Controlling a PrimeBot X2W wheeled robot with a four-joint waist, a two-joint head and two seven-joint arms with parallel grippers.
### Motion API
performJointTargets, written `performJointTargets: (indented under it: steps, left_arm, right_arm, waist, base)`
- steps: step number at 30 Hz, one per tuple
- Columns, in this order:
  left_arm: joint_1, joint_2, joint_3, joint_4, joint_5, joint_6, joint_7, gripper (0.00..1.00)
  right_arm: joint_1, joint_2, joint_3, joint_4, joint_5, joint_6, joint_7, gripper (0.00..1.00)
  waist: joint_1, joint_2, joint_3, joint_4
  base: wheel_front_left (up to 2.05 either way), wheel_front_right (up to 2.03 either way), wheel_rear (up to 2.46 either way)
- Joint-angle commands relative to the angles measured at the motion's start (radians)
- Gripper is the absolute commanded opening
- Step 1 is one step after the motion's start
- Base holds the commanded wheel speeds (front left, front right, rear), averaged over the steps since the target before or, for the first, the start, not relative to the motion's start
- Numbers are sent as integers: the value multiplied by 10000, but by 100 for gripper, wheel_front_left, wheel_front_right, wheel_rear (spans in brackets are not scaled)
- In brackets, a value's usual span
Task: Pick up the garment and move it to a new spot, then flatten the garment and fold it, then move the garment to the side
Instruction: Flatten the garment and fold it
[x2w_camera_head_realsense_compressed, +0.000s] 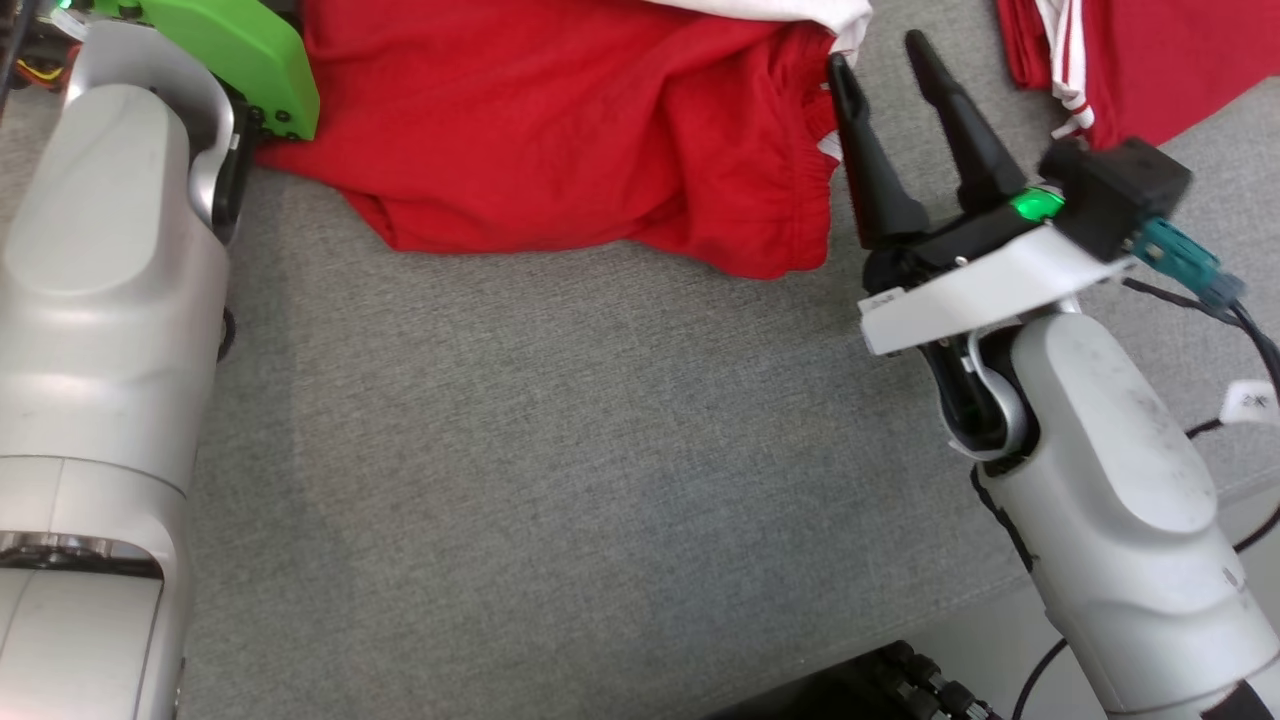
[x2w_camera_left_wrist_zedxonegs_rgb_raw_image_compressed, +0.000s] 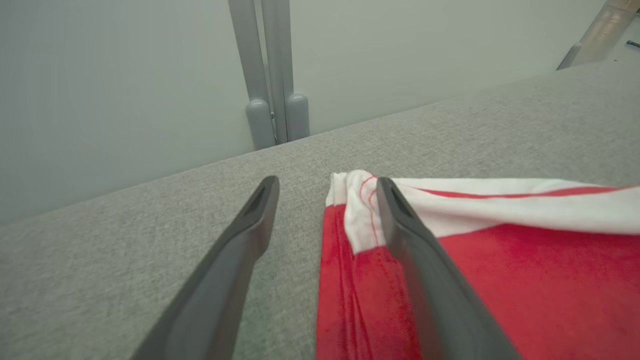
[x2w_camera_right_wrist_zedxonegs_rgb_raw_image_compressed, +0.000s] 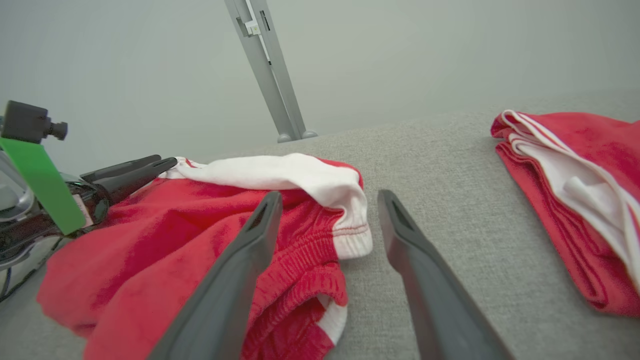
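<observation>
The garment (x2w_camera_head_realsense_compressed: 560, 130), red with a white band, lies crumpled on the grey cloth surface (x2w_camera_head_realsense_compressed: 550, 450) at the far middle. My right gripper (x2w_camera_head_realsense_compressed: 875, 52) stands open at its right edge, nothing between the fingers. In the right wrist view its left finger lies over the garment (x2w_camera_right_wrist_zedxonegs_rgb_raw_image_compressed: 175, 235) and the right finger over bare surface. My left gripper (x2w_camera_left_wrist_zedxonegs_rgb_raw_image_compressed: 327, 184) is open at the garment's (x2w_camera_left_wrist_zedxonegs_rgb_raw_image_compressed: 500, 280) left corner, its right finger over the white hem. The left gripper's fingers (x2w_camera_right_wrist_zedxonegs_rgb_raw_image_compressed: 130, 170) also appear in the right wrist view at the far left.
A second red and white garment (x2w_camera_head_realsense_compressed: 1150, 70), folded, lies at the far right (x2w_camera_right_wrist_zedxonegs_rgb_raw_image_compressed: 575, 200). My left forearm (x2w_camera_head_realsense_compressed: 110, 280) with its green wrist plate (x2w_camera_head_realsense_compressed: 230, 50) fills the left side. The surface's front edge runs at the lower right, with cables beside it.
</observation>
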Motion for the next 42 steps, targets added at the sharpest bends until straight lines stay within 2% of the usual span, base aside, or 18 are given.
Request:
performJointTargets:
  steps: [1,5,9,15,20,31,42]
  left_arm:
    - [402,18,103,16,-123,123,-228,100]
    - [1036,-95,412,-801,-251,530,-538,100]
    - [2337,-88,996,-2934,-259,1195,-550,100]
    - [4801,-117,1583,-5974,57,2023,-551,100]
    - [6818,-95,1802,-7787,281,2543,-552,100]
    - [9531,-30,1862,-9577,150,3038,-280,100]
    - [10279,-29,1727,-10315,136,3335,196,100]
  right_arm:
    - [281,-55,-304,-427,-395,-15,-76,100]
    - [1070,-160,-1005,-1616,-1259,-15,-60,100]
    - [1756,-251,-1524,-2385,-1834,-15,-59,100]
    - [2690,-366,-2041,-2849,-2206,-15,-60,100]
    - [3461,-338,-2285,-2961,-2394,-15,-61,100]
    - [4713,-324,-2414,-3305,-2450,-15,180,100]
    - [5013,-364,-2453,-3683,-2310,-15,548,100]
  waist:
    - [0,0,-184,233]
    - [0,0,-459,564]
    - [0,0,-787,898]
    - [0,0,-1362,1304]
    - [0,0,-1880,1522]
    - [0,0,-2896,1593]
    - [0,0,-3047,1751]
  base:
    - [0,0,0]
    - [0,0,0]
    - [0,0,0]
    - [0,0,0]
    - [0,0,0]
    - [0,0,0]
    - [0,0,0]
